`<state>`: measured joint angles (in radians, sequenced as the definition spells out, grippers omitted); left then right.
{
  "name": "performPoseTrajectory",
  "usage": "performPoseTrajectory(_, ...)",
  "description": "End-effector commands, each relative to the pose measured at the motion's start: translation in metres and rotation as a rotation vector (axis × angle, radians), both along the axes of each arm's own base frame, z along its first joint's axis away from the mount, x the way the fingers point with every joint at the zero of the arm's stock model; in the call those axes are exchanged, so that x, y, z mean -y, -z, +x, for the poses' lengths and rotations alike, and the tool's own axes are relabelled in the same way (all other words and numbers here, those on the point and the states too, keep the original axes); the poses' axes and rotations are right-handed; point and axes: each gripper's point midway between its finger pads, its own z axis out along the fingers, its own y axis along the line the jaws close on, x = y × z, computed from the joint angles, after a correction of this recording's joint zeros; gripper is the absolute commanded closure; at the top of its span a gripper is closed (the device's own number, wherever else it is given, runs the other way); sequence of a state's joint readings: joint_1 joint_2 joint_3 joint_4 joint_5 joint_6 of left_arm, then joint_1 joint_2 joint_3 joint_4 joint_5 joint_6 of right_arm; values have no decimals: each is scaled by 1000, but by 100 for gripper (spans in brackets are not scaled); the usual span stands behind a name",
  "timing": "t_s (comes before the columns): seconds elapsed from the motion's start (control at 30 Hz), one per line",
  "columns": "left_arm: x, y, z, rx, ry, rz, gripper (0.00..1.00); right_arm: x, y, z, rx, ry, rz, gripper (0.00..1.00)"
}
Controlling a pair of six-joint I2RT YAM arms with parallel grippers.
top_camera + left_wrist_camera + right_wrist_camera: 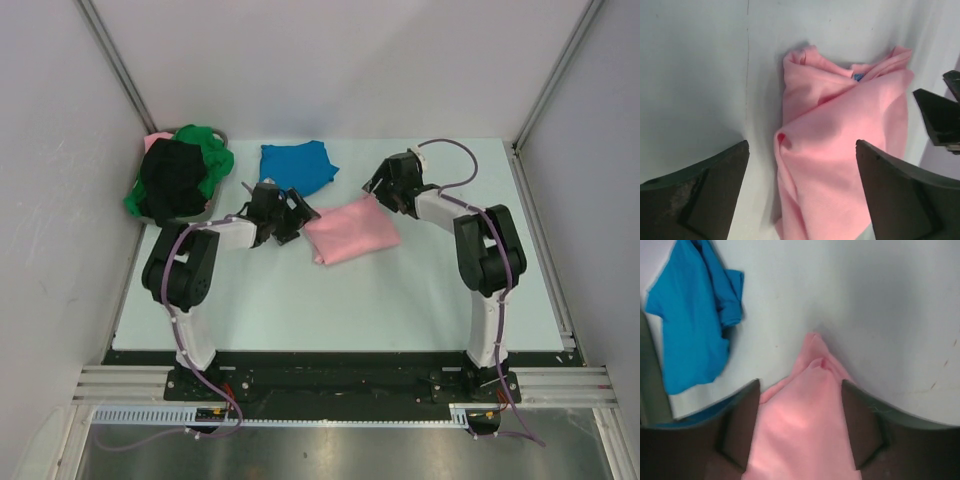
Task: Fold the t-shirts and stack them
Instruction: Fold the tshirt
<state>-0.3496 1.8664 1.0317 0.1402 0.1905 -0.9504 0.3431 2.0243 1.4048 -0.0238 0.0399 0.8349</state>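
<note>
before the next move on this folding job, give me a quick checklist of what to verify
1. Left pincer open: ok, fingers spread wide by the light pink soft cloth t-shirt.
2. Right pincer free of that shirt: cannot tell, pink cloth fills the gap between its fingers.
3. Pink shirt folded: ok, a compact, wrinkled pad.
4. Bright blue cloth t-shirt folded and apart from the pink one: ok.
5. Green cloth shirt and black cloth shirt folded: not ok, both heaped in the grey round basket.
</note>
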Motion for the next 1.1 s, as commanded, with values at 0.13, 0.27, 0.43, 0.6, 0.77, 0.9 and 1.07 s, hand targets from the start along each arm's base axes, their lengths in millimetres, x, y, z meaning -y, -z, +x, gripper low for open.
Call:
performPoseTrajectory(0.13,-30,-30,32,73,-82,50,0,25,-51,34,131,54,6,0)
performPoseTrajectory(0.27,-25,-64,-1,122,-34,53,0,41,-87,4,172,55,-75,0)
performPoseTrajectory(0.43,4,-78,-62,146,98,39,0,26,-108,-50,170,-91,-157,0)
performPoseTrajectory(0.6,21,-96,-111,202,168,-47,0,-49,-99,-100,166,-469,-120,0)
performPoseTrajectory(0.77,1,-84,-144,213,152,-43,0,-78,-62,-115,98,-601,-177,0)
performPoseTrajectory(0.9,-13,-92,-160,245,150,-19,0,-93,-36,-125,40,-651,-170,1)
performPoseTrajectory(1.07,-36,-91,-180,259,122,35,0,-102,6,-132,-59,-644,-182,0)
